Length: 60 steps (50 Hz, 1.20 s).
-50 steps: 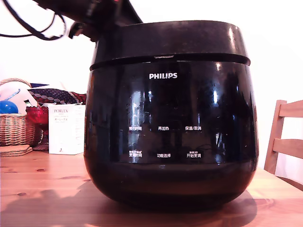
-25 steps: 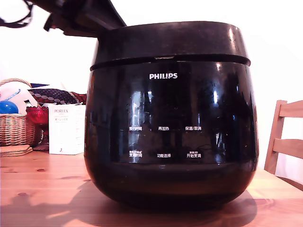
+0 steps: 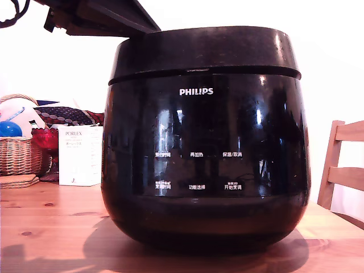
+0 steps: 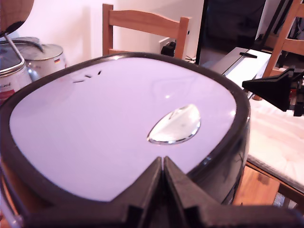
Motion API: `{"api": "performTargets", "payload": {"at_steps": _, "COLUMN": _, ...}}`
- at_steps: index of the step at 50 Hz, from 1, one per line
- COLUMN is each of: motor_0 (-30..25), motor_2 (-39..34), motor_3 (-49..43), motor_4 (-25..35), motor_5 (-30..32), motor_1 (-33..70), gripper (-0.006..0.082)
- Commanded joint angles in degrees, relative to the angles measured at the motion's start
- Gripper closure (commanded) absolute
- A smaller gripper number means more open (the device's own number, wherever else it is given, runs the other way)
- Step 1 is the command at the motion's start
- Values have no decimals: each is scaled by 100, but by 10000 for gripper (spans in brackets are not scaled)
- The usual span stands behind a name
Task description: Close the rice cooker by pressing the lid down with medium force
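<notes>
Seemingly done: the lid point(image 4: 109, 123) sits flat on the rice cooker point(image 3: 205, 170); latch unconfirmed; gripper point(image 4: 163, 166) above it, jaws together, empty

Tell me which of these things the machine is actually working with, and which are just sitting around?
In use:
rice cooker
lid, already down on the cooker
gripper, fingers together above the lid

Just lying about:
wicker basket
white box
wooden chair
metal pots
</notes>
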Motion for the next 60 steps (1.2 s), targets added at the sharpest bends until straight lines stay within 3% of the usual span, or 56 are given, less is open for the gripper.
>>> {"api": "performTargets", "payload": {"at_steps": 1, "motor_0": -85, "motor_2": -498, "motor_3": -188, "motor_4": 11, "motor_5": 0, "motor_1": 212, "gripper": 788}}
{"api": "performTargets", "payload": {"at_steps": 37, "motor_0": -87, "motor_2": -710, "motor_3": -846, "motor_4": -92, "motor_5": 13, "motor_1": 535, "gripper": 788}}
{"api": "performTargets", "payload": {"at_steps": 60, "motor_0": -127, "motor_2": -710, "motor_3": -1110, "motor_4": -118, "motor_5": 417, "motor_1": 1161, "gripper": 788}}
